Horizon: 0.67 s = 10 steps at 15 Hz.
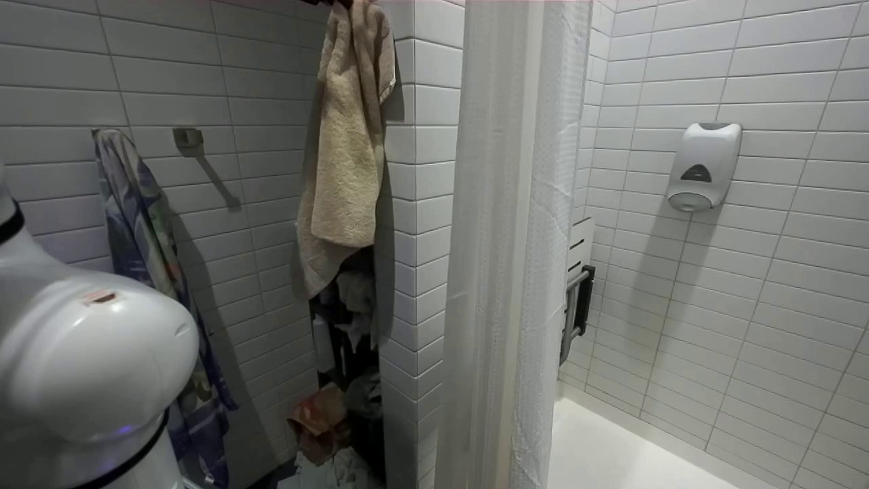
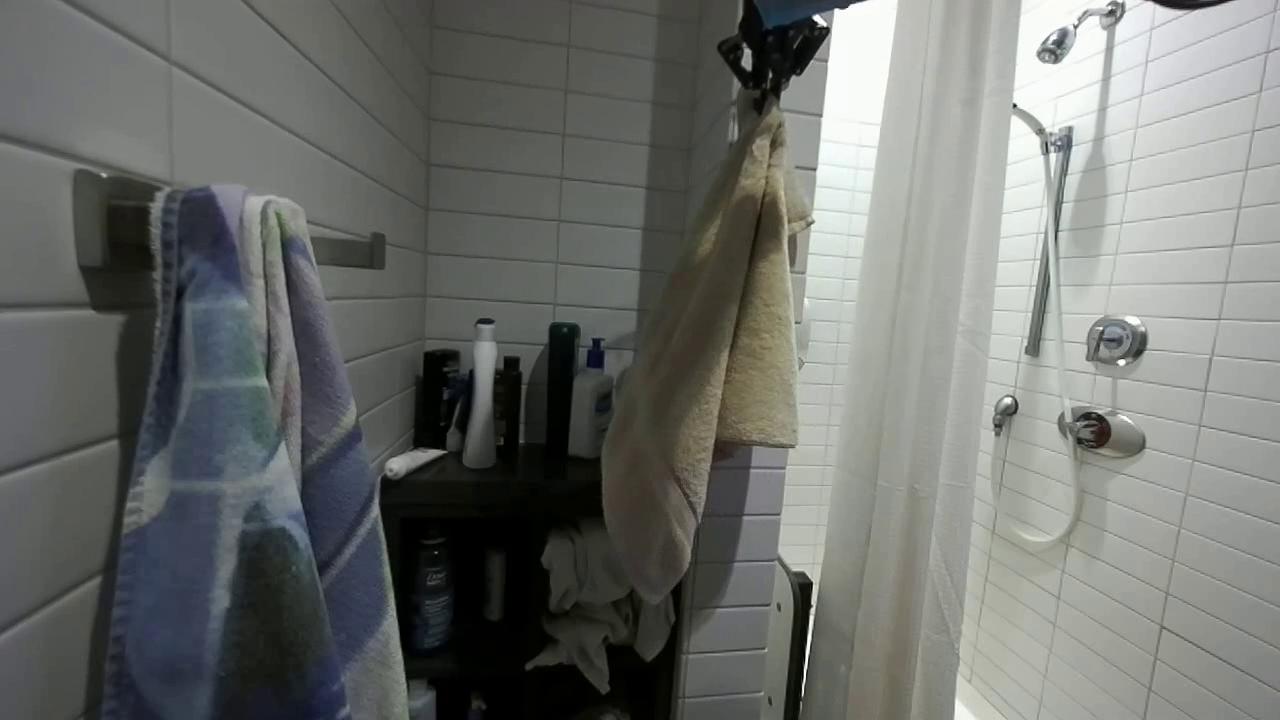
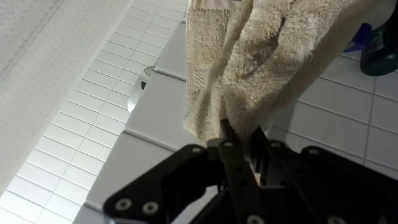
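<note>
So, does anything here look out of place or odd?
The dark shelf looks untidy: a crumpled pale cloth droops from inside it, and a white tube lies on its side near upright bottles. The beige towel hangs bunched at its top, but that is the robot's gripper pinching it. No spill shows.

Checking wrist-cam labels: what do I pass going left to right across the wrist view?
Shower curtain → white wall dispenser → beige towel pinched in the hand → blue pump top → dark green bottle at the right edge.
</note>
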Each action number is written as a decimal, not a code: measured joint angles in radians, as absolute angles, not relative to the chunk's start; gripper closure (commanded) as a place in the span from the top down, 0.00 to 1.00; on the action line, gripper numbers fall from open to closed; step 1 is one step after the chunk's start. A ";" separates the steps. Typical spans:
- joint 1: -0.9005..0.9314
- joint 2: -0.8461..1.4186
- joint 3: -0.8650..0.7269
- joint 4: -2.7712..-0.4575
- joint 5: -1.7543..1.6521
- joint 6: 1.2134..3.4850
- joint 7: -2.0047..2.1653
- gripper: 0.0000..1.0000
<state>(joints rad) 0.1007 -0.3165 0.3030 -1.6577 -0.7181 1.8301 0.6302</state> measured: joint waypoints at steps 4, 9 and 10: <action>0.096 -0.309 0.299 -1.648 -0.725 1.846 0.637 0.04; 0.085 -0.304 0.298 -1.572 -0.788 1.848 0.635 0.04; 0.084 -0.303 0.298 -1.552 -0.802 1.848 0.634 0.04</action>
